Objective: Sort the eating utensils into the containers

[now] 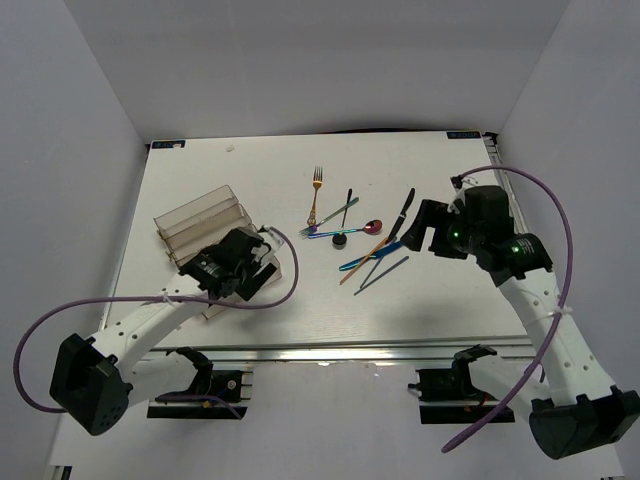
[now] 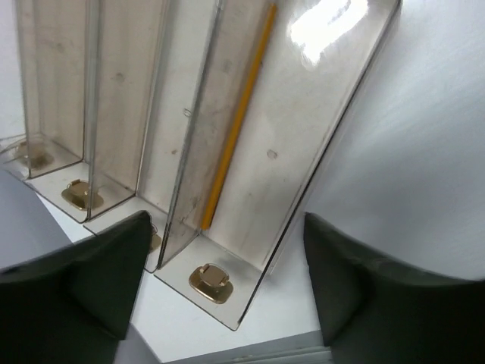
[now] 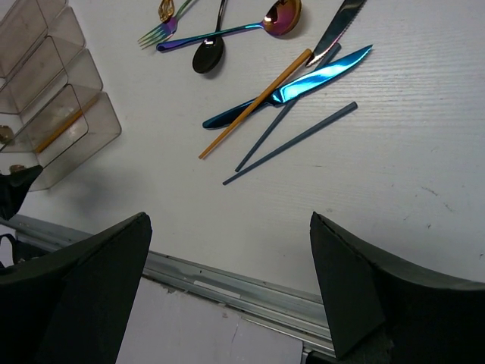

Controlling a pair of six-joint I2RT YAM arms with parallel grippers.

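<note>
1. Set left of centre on the white counter (image 1: 300,325): a clear organiser tray (image 1: 195,218), with long narrow compartments side by side and a long axis slanting from near left to far right in the top view.
2. Inside an end compartment, rightmost in the left wrist view: one gold stick (image 2: 236,121), lying lengthwise along the dividing wall.
3. Poised over the tray's near right corner: the left gripper (image 1: 238,262), fingers spread wide with nothing between them, on an arm stretched low and forward across the counter's left side.
4. Scattered right of centre, well apart from the tray: a gold fork (image 1: 316,195) lying near-to-far with tines toward the far edge; a black spoon (image 1: 340,241) with its bowl toward the near edge; an iridescent fork (image 3: 155,32) and a red-pink spoon (image 1: 374,226) crossing that spoon's handle, the spoon's bowl at the right.
5. Nearer the arms: a blue knife (image 3: 318,72) and a second gold stick (image 3: 254,105) crossing over it, both slanting from near left to far right, with two dark sticks (image 3: 292,142) at much the same slant, one of them crossing the knife, and a dark knife (image 1: 404,213) pointing toward the near edge.
6. Held above the counter just right of the pile: the right gripper (image 1: 430,228), fingers wide apart and empty, on a raised, bent arm with the wrist turned toward the utensils.
</note>
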